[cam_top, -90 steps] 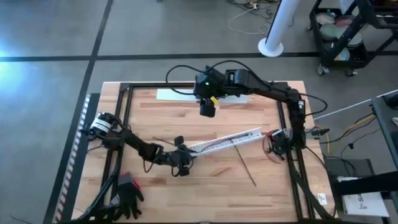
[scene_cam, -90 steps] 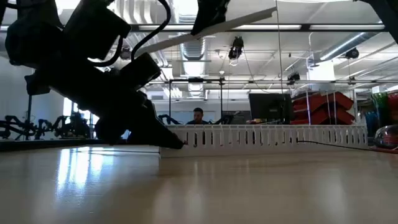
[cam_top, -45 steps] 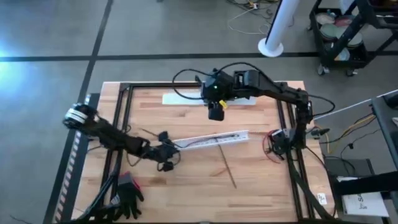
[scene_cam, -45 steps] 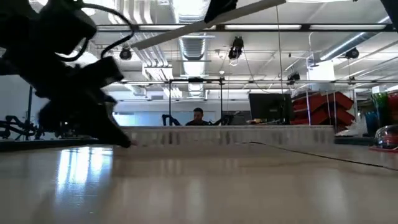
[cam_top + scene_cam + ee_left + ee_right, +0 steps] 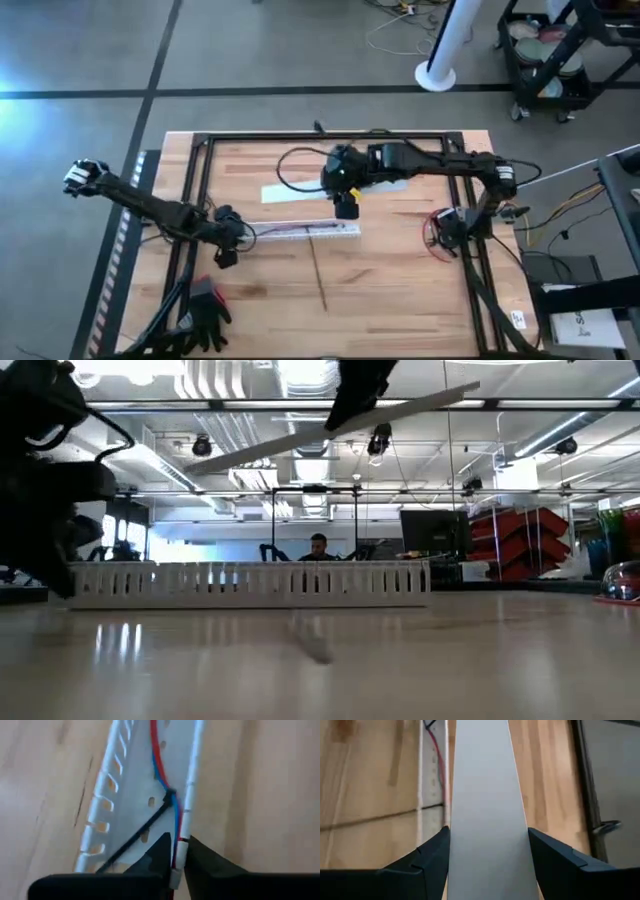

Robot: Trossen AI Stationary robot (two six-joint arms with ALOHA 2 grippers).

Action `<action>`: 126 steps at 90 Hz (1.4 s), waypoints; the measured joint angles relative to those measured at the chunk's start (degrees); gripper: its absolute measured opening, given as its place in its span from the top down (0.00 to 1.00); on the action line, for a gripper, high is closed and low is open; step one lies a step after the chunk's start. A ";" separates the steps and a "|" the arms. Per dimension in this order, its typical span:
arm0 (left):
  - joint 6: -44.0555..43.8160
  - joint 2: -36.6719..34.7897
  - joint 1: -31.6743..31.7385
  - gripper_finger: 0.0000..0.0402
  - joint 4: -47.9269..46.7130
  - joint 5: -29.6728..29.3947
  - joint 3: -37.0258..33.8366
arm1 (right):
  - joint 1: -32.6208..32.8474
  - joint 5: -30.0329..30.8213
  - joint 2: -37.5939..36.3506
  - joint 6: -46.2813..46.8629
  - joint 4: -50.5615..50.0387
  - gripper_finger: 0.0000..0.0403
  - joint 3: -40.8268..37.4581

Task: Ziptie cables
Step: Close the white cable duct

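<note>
— High view: what changed on the tabletop (image 5: pixel 400 290)?

— The white slotted duct (image 5: pixel 300 230) has been dragged toward the left edge and now lies level. The left gripper (image 5: pixel 228 240) pinches its wall at the left end.

— And the flat white strip (image 5: pixel 300 192)?

— Clamped in the right gripper (image 5: pixel 345 207), now nearer the centre.

— The cables (image 5: pixel 165 775)?

— 2 wires, red and blue, inside the duct, with 1 dark strand (image 5: pixel 317 270) trailing toward the front edge.

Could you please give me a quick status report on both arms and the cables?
Left pincer shut on slotted tray wall. Right pincer shut on flat white strip, held above. Cables lying in tray.
</note>
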 joint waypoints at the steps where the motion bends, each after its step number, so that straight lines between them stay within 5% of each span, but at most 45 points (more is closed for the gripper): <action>1: -0.15 -0.37 0.01 0.89 0.11 -0.34 0.15 | 0.06 -0.01 -0.40 0.21 0.94 0.46 -1.04; 27: 2.76 -2.15 0.02 0.60 -2.08 -6.07 5.45 | 1.71 -0.72 -10.65 7.24 18.65 0.46 -23.90; 39: 13.89 -0.15 0.10 0.44 7.29 -17.35 8.42 | 2.99 -1.77 -13.47 9.91 24.38 0.46 -31.59; 52: 24.05 4.38 0.38 0.31 22.73 -20.05 10.39 | 4.29 -1.30 -15.20 10.68 28.73 0.46 -37.45; 78: 23.82 24.61 5.72 0.20 34.34 -18.80 17.00 | 5.90 -1.21 -15.13 8.27 32.62 0.45 -40.03; 100: 28.08 39.24 6.72 0.15 30.19 -14.16 28.63 | 5.94 -1.30 -15.18 6.36 31.30 0.46 -40.96; 126: 27.42 47.40 8.78 0.18 20.13 -4.46 35.96 | 5.92 -1.77 -15.33 2.91 28.79 0.46 -41.02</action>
